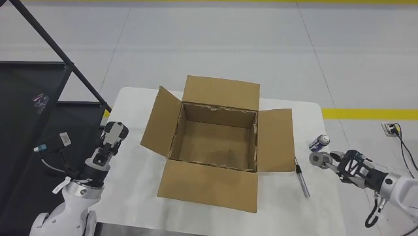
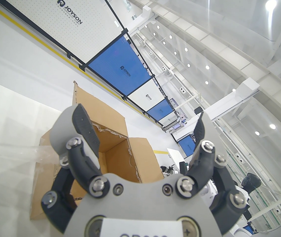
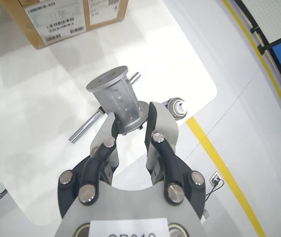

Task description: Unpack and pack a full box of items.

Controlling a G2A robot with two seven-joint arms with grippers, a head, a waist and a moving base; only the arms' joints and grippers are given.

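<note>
Barcode labels on cardboard box

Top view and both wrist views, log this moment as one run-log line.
box: flaps open | right gripper: shut on metal spool, right of box | left gripper: open, holding nothing | table: rod, can

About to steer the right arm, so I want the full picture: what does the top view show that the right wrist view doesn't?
Top view adds: the cardboard box's open inside, flaps spread, floor bare, plus the left end effector by the table's left edge. Right wrist view adds: printed labels on the box's outer side, and the right end effector clamped on the flanged metal sleeve's lower flange. Both share: the box, the sleeve, the metal rod and the small can on the table beside the box.
</note>
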